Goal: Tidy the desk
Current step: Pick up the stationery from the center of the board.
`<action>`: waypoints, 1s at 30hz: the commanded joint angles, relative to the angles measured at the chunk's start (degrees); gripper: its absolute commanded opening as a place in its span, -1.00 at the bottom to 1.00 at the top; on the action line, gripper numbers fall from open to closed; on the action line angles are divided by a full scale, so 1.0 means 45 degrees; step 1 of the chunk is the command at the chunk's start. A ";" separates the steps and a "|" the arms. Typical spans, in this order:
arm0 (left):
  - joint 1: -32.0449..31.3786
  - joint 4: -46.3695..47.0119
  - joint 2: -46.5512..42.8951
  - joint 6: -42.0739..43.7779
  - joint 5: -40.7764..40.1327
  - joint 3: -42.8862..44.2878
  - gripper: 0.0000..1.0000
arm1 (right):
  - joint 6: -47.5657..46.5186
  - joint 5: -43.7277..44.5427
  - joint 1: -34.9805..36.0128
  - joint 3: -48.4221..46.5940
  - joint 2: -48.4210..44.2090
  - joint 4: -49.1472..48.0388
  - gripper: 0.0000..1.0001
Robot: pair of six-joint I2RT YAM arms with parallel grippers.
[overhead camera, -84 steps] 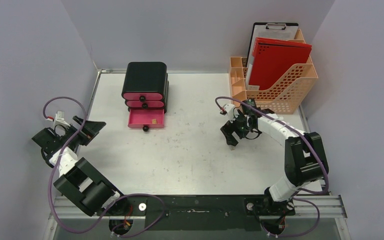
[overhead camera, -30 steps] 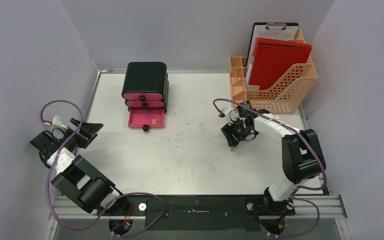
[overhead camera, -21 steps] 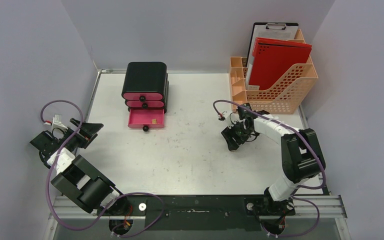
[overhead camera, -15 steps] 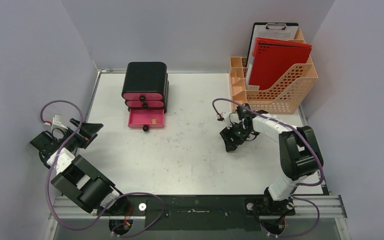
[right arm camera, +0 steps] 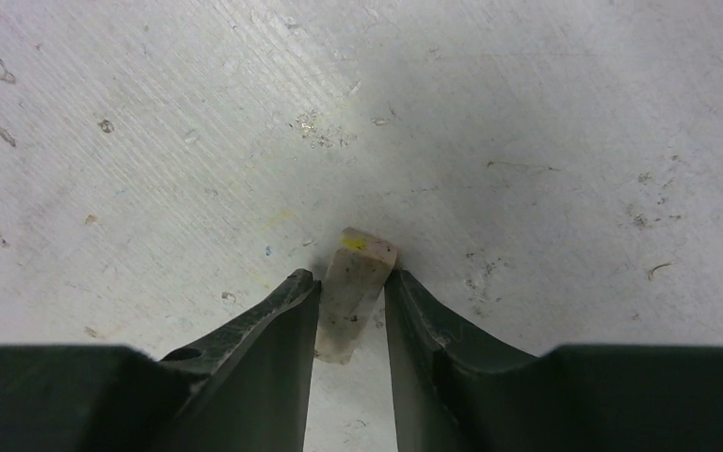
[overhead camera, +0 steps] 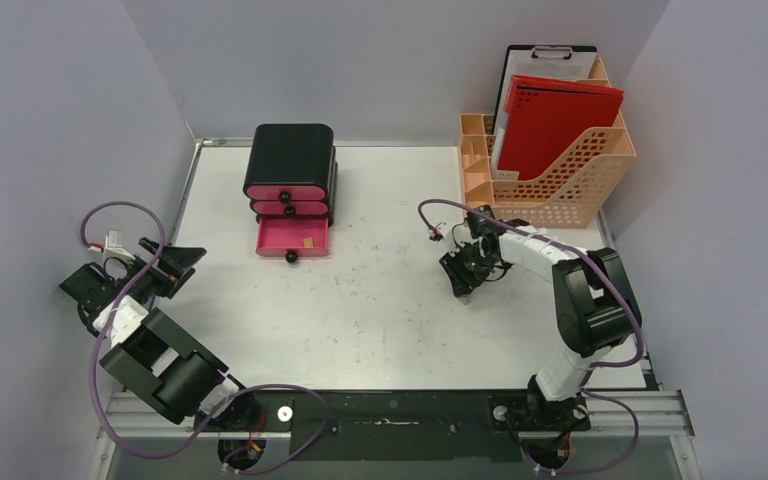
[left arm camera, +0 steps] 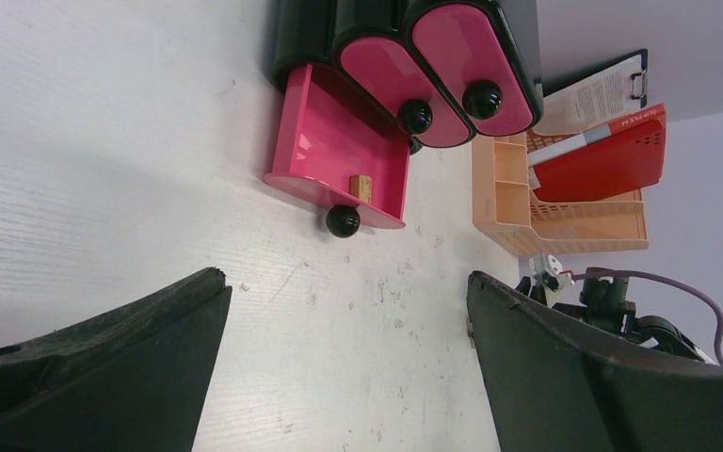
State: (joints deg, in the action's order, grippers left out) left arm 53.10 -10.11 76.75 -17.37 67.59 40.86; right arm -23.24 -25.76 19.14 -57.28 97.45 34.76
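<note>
R jaws narrow, pinching small beige block on both sides, block sitting on bench. L jaws wide apart, holding nothing.

Legible text: none; white lettering along the edge of the red folder and printed lines on the white sheet behind it, both in the orange file rack at the table's 1 o'clock, are too small to read.
</note>
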 commanded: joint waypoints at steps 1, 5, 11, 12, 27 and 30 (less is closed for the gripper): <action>0.0152 0.0137 0.0078 0.0226 0.0378 0.0373 0.93 | -0.0110 0.0951 0.0434 -0.0011 0.0274 -0.0168 -0.44; 0.0172 0.0136 0.0074 0.0210 0.0386 0.0361 0.93 | -0.0284 0.0835 0.0704 -0.0682 0.0278 0.0328 -0.55; 0.0200 0.0137 0.0049 0.0232 0.0360 0.0351 0.93 | -0.0757 0.0545 0.1498 -0.2916 0.0096 0.1157 -0.56; 0.0205 0.0137 0.0043 0.0227 0.0339 0.0353 0.93 | -0.0856 0.0538 0.1718 -0.3368 0.0111 0.1205 -0.56; 0.0422 0.0142 -0.0014 0.0344 0.0168 0.0334 0.93 | -0.2833 0.0560 0.5466 -1.1490 0.4295 0.1541 -0.56; 0.0519 0.0137 -0.0104 0.0372 0.0162 0.0317 0.93 | -0.3138 0.0748 0.6061 -1.3141 0.5379 0.1442 -0.56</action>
State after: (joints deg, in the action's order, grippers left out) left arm 54.26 -10.11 76.86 -17.26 67.59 40.86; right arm -33.69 -23.33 43.16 -107.68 117.58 41.36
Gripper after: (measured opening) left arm 0.963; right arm 0.261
